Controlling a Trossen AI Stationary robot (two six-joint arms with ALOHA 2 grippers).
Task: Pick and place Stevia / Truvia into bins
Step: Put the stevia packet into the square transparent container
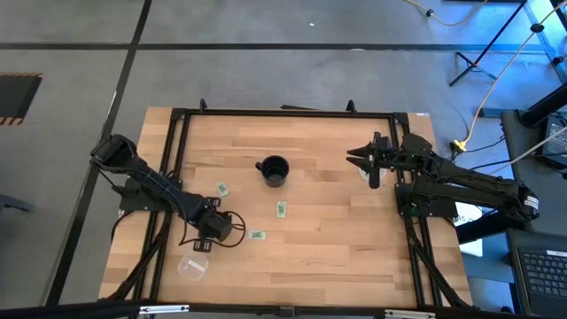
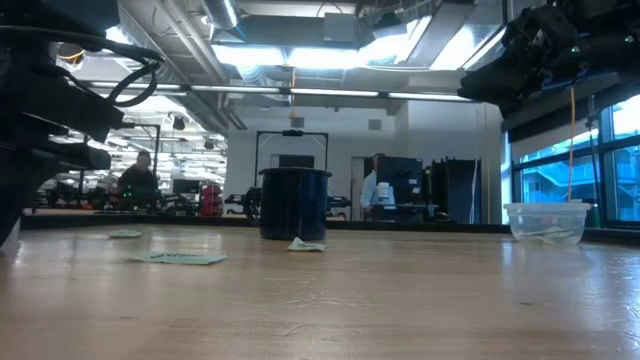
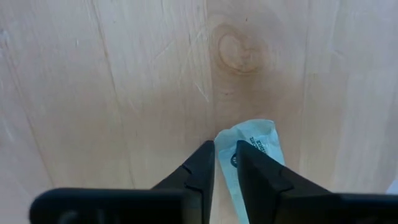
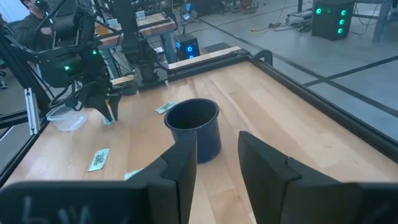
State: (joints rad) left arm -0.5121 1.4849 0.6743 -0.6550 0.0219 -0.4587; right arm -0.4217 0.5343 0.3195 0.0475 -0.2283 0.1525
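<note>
Packet at the left gripper: a pale green-and-white flat paper packet (image 3: 252,149) lies on the light wooden table (image 1: 337,248), between the left gripper (image 3: 225,160)'s narrowed fingers, not yet pinched.
Other packets: three lie loose near the black round cup (image 1: 274,170) (mid-table).
Bins: one clear round shallow plastic container (image 1: 193,265) sits just beside the left gripper.
Right gripper (image 4: 216,163): raised at the table's right edge, jaws spread, empty.

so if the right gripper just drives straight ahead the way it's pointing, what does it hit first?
Most likely the black cup: it sits right ahead of the right gripper, in line with the gap between its open fingers. Depth is uncertain; a raised gripper might pass over its rim.
</note>
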